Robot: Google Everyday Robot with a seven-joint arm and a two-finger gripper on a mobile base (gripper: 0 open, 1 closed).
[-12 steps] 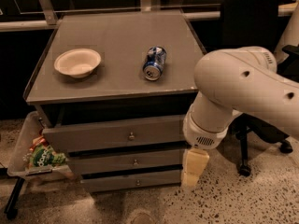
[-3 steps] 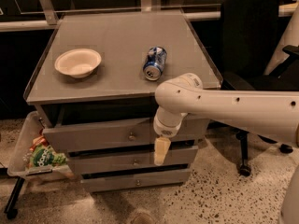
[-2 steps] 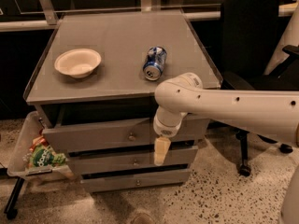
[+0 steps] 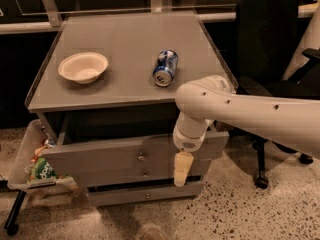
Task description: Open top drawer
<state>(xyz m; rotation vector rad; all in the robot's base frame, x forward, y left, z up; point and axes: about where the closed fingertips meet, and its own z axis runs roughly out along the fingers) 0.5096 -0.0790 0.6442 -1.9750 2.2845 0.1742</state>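
- while the arm (image 4: 250, 115) reaches in from the right, the gripper (image 4: 179, 180) hangs pointing down in front of the cabinet (image 4: 125, 31), right of centre
- it sits across the lower edge of the top drawer (image 4: 100, 156), with its tip down over the slimmer drawer front (image 4: 115, 175) below
- honestly can't tell how wide the gripper is, it just reads as one pale blob from this angle, but it hasn't got hold of anything
- top drawer is sticking out partway from the cabinet, front panel forward of the two below it, with a dark gap between it and the cabinet top
- its little round knob (image 4: 141, 157) is just left of the gripper, apart from it, not touching
- bottom drawer (image 4: 125, 196) looks flush and closed
- on top of the cabinet: a pale bowl (image 4: 83, 67) to the left, upright, and a blue can (image 4: 165, 67) lying on its side near the middle, well apart from each other
- black chair (image 4: 270, 39) behind the arm on the right
- clear bin (image 4: 22, 156) hanging off the cabinet's left side, with a green bag (image 4: 41, 171) in it
- speckled floor (image 4: 235, 209) underneath
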